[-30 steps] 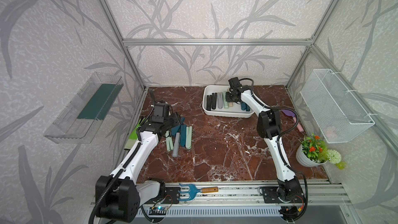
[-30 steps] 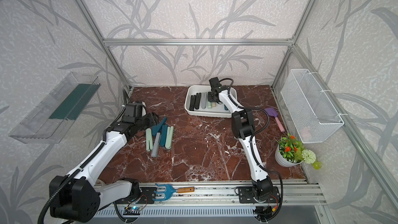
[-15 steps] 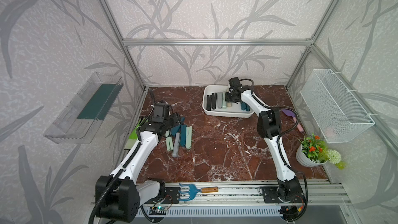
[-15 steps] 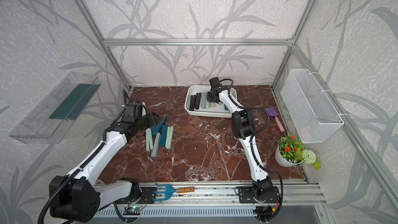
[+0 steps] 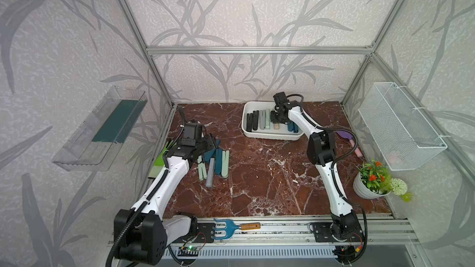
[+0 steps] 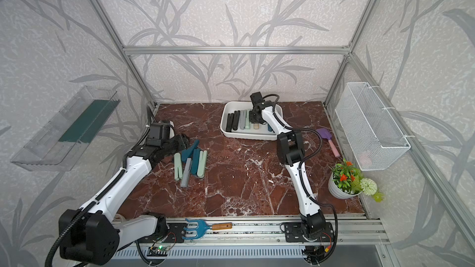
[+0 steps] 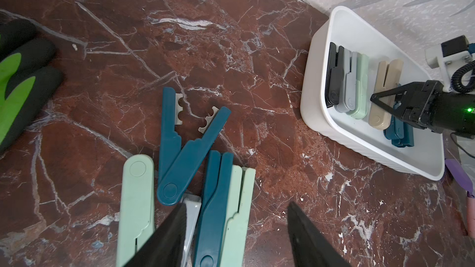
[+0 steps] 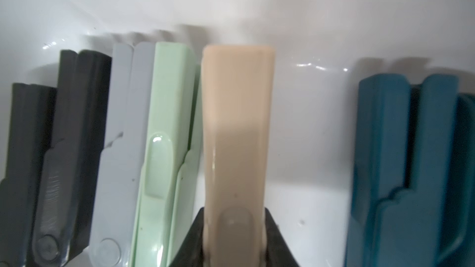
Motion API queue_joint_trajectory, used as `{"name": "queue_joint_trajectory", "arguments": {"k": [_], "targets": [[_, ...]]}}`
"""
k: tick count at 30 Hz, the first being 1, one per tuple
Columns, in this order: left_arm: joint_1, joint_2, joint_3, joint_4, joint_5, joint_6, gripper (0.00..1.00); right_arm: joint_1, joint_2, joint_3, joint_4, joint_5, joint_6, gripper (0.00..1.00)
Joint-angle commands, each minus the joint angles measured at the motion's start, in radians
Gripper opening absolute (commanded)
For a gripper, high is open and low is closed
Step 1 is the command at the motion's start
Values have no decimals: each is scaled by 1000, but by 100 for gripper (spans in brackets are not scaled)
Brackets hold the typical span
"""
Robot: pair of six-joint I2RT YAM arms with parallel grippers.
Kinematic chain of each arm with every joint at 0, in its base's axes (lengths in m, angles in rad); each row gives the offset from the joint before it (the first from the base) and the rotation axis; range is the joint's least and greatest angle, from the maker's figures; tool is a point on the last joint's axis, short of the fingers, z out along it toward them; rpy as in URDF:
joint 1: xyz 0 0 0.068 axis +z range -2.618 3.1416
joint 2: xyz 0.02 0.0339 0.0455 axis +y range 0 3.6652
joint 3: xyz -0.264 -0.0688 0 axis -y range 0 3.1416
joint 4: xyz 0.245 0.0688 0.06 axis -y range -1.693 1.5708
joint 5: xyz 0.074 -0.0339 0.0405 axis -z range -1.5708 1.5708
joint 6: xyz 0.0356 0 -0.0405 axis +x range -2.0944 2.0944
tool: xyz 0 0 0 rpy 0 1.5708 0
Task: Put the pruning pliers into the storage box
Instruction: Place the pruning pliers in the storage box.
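- The beige pliers (image 8: 236, 124) are being clamped by the right gripper (image 8: 234, 217) inside the storage box (image 5: 270, 137), lengthwise alongside their neighbours.
- The left gripper (image 7: 235, 206) is being held half open, empty, over the loose pliers (image 5: 214, 161).

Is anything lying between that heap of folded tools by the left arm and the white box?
Nothing visible: only bare marble tabletop lies between the loose pruning pliers and the storage box. Inside it, the right gripper grips beige pliers.
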Motion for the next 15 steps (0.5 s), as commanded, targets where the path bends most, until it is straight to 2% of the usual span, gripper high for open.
{"name": "queue_joint_trajectory", "arguments": {"k": [1, 6, 15], "targets": [[-3, 6, 32, -15, -6, 11, 63, -4, 33, 85, -15, -6, 6, 23], [-4, 11, 35, -17, -4, 10, 62, -4, 96, 154, -36, -9, 33, 25], [-4, 9, 27, -16, -10, 9, 63, -1, 75, 74, 13, -8, 73, 26]]}}
